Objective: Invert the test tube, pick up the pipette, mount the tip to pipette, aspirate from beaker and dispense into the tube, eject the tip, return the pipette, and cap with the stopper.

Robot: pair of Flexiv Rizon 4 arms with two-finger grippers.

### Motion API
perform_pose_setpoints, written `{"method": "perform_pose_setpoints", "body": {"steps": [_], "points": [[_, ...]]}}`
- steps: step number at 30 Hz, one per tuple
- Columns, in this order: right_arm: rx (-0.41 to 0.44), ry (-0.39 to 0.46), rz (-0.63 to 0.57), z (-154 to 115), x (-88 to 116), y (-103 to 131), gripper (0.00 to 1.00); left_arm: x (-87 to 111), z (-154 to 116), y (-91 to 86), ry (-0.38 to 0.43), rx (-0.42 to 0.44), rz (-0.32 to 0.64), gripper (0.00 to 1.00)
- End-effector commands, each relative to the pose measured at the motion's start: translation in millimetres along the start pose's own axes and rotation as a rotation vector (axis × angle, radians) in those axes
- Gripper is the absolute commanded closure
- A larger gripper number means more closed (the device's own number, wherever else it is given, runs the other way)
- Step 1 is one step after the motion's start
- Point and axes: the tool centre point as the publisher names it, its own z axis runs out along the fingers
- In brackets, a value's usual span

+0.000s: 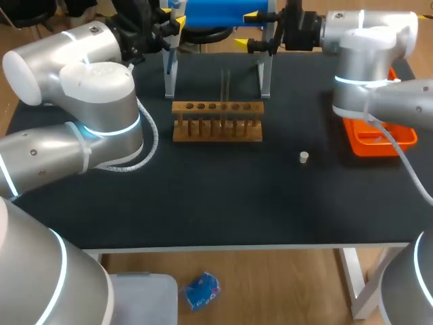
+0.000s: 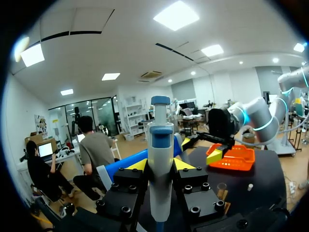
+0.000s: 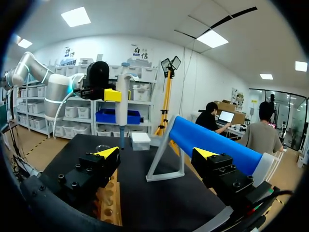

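Pipette [image 2: 160, 164] is clamped upright in the left gripper [image 1: 173, 19] behind the rack [image 1: 216, 122]; the right gripper [image 1: 247, 30] is held open, empty.

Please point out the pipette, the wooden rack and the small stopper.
pipette [image 2: 160, 169], left wrist view, on its white body.
wooden rack [image 1: 216, 136], head view, on its lower front bar.
stopper [image 1: 304, 158], head view, on its top face.

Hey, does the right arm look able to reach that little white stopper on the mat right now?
Probably yes. The right gripper is open and empty, and the stopper stands alone on the bare table, on that arm's side, with nothing close around or over it.
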Motion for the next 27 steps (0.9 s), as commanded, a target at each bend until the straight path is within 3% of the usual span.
{"method": "perform_pose_setpoints", "body": {"steps": [1, 12, 21, 27], "points": [[0.001, 0.000, -0.001, -1, 1, 0, 0.00, -0.2, 2, 1.4, -0.001, 0.008, -0.001, 1.00], [0.001, 0.000, -0.001, -1, 1, 0, 0.00, -13.4, 28, -12.6, -0.076, -0.037, -0.057, 1.00], [0.001, 0.000, -0.001, -1, 1, 0, 0.00, -32.7, 60, -9.8, -0.146, -0.063, -0.130, 1.00], [0.001, 0.000, -0.001, -1, 1, 0, 0.00, -32.7, 60, -9.8, -0.146, -0.063, -0.130, 1.00]]}}
